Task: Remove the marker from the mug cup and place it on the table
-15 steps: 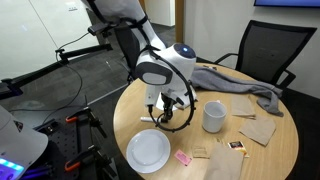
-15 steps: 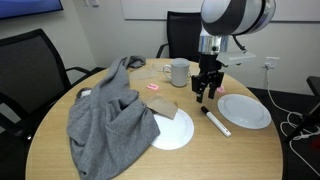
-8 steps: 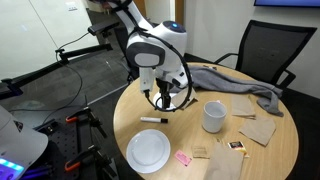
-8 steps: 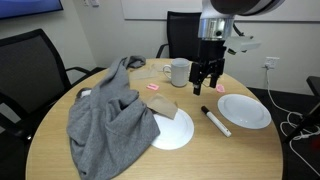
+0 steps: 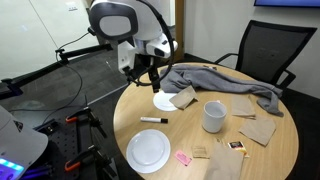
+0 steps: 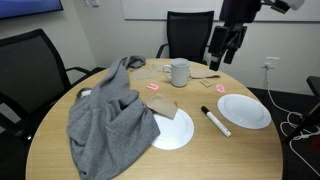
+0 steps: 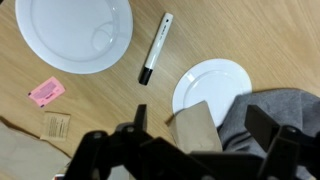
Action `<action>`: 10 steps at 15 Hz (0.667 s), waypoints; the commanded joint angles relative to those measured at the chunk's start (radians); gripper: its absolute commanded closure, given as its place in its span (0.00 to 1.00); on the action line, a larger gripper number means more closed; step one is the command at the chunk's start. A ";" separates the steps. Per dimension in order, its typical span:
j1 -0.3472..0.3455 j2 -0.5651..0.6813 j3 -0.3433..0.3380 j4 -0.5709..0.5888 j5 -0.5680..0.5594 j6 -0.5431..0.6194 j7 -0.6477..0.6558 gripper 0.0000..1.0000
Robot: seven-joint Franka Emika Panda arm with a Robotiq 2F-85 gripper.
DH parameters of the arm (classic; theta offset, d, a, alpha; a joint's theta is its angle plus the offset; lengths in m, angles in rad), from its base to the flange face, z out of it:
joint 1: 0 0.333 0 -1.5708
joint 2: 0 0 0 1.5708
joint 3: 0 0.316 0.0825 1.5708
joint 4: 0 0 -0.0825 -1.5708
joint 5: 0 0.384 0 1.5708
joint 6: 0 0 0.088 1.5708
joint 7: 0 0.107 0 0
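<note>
The marker [image 5: 152, 119] lies flat on the table [image 5: 190, 138], between two white plates; it also shows in the other exterior view [image 6: 215, 121] and in the wrist view [image 7: 155, 48]. The mug cup [image 5: 213, 116] stands upright on the table, apart from the marker, and shows in both exterior views [image 6: 179, 72]. My gripper [image 5: 143, 68] [image 6: 222, 45] hangs high above the table, open and empty, well clear of marker and mug. In the wrist view its two fingers [image 7: 200, 125] are spread apart with nothing between them.
Two white plates [image 5: 148, 151] [image 5: 163, 101] lie on the table. A grey cloth [image 6: 105, 115] is spread across it. Brown napkins [image 5: 258, 129] and a pink packet [image 7: 44, 91] lie about. Black chairs [image 5: 263, 52] stand around the table.
My gripper has risen and swung away from the table surface, leaving the marker lying where it was. The mug has not moved.
</note>
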State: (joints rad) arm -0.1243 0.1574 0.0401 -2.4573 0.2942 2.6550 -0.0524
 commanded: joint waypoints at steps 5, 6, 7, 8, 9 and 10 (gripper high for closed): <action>0.052 -0.303 -0.035 -0.198 -0.025 0.055 0.004 0.00; 0.058 -0.324 -0.037 -0.213 -0.027 0.055 0.001 0.00; 0.061 -0.251 -0.044 -0.150 -0.018 0.028 0.007 0.00; 0.064 -0.273 -0.045 -0.165 -0.020 0.029 0.008 0.00; 0.068 -0.288 -0.046 -0.177 -0.021 0.029 0.008 0.00; 0.069 -0.297 -0.047 -0.185 -0.022 0.030 0.009 0.00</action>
State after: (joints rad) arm -0.0837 -0.1394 0.0234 -2.6424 0.2835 2.6861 -0.0524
